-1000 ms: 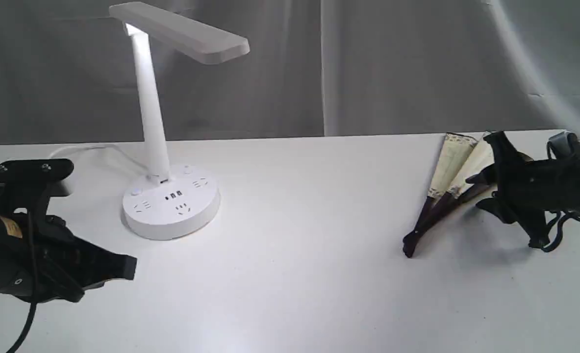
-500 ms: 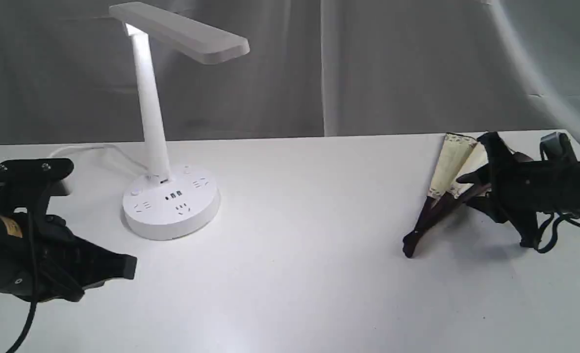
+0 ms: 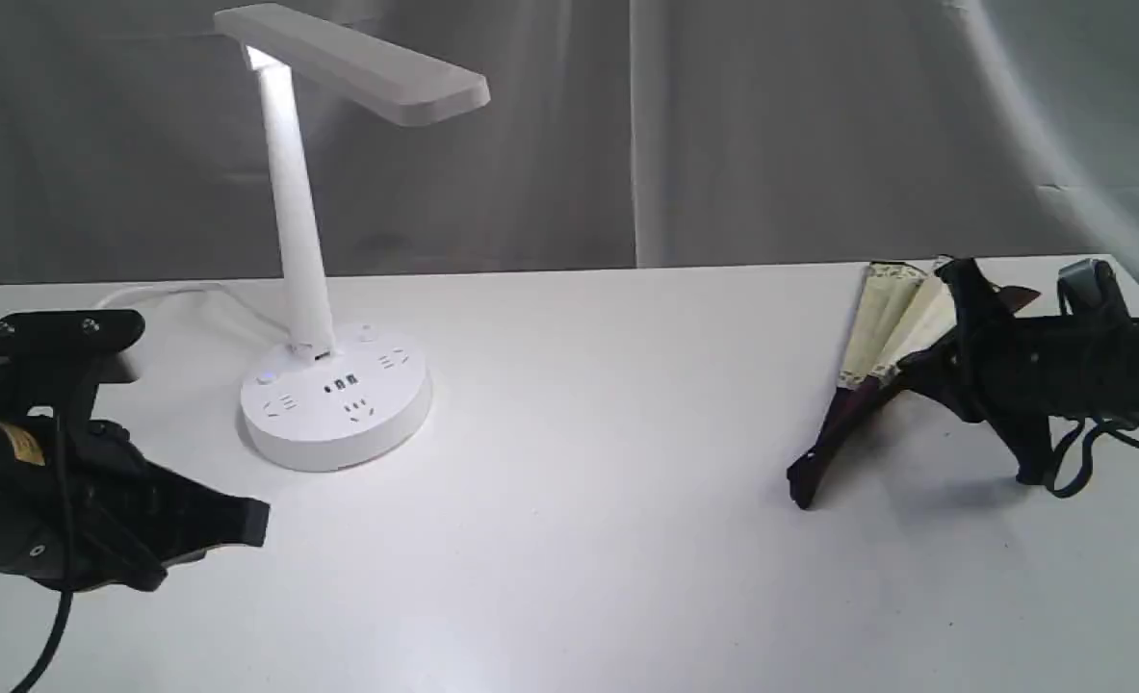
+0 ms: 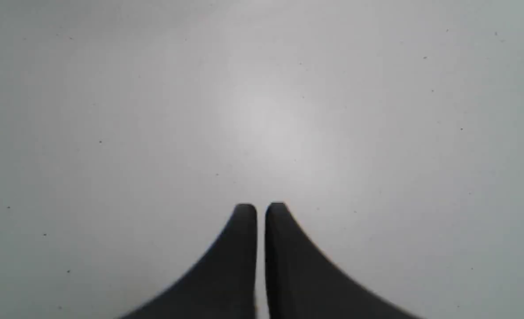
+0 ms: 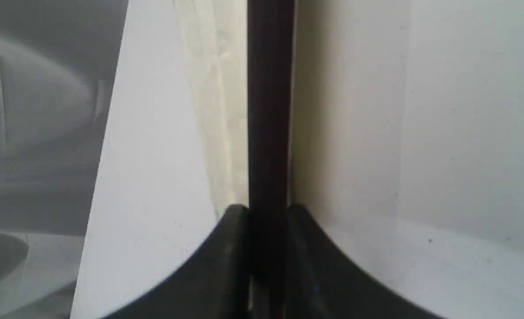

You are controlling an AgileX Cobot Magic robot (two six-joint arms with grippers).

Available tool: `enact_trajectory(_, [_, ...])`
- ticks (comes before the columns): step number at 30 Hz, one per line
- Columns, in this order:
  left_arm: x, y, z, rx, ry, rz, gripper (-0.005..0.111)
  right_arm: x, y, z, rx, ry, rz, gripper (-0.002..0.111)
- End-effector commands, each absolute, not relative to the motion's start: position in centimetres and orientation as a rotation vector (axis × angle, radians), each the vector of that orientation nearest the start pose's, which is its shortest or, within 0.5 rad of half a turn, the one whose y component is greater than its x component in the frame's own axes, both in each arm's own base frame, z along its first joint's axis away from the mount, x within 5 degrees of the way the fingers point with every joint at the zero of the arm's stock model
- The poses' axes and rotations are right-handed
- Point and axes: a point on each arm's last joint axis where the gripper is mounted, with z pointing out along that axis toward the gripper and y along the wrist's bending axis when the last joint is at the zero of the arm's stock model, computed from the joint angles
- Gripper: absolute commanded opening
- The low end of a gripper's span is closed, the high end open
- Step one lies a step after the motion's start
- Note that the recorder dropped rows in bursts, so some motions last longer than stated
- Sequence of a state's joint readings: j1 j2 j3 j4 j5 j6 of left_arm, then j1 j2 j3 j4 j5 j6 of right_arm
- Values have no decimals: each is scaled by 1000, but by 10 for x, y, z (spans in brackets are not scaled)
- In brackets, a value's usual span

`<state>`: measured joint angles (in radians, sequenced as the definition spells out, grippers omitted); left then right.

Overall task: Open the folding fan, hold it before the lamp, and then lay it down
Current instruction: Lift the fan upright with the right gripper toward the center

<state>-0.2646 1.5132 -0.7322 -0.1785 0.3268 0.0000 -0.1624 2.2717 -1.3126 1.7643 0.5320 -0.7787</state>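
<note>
Leftmost, left gripper (image 3: 253,526) low over the bare table (image 3: 579,539), fingertips pressed together on nothing, well apart from anything of the task. Next along, lamp (image 3: 335,399) upright at the rear left, glowing under its flat head, round base on the table. Then a wide stretch of bare surface.

Far right, folding fan (image 3: 879,322) only partly spread: a few cream pleats showing, pivot end down on the table toward the front, paper end up near the rear edge. Long axis therefore slanting from front-left to rear-right.

Right gripper (image 5: 268,208) clamped across the dark outer guard (image 5: 268,110), pleats just beside it.

Nearer by far, and already gripping: right arm. Likely crux of the coming move: lamp well off to the left of the clamped fan, so a long carry leftward, spread not yet finished.
</note>
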Motion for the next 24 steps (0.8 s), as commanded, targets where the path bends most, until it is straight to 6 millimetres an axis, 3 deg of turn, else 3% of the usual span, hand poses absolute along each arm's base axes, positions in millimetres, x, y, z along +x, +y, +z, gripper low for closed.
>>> enact_trajectory(1, [269, -80, 190, 142, 2563, -242, 3, 444, -23, 69, 1063, 2219, 1042, 0])
enact_trajectory(9, [269, -80, 190, 141, 2559, -242, 3, 442, -7, 89, 734, 2219, 1248, 0])
enact_trajectory(19, [269, -80, 190, 141, 2559, -242, 4, 433, 5, 111, 552, 2133, 1570, 0])
enact_trajectory(24, [268, -80, 189, 154, 2570, -239, 21, 427, 12, 119, 403, 2095, 1701, 0])
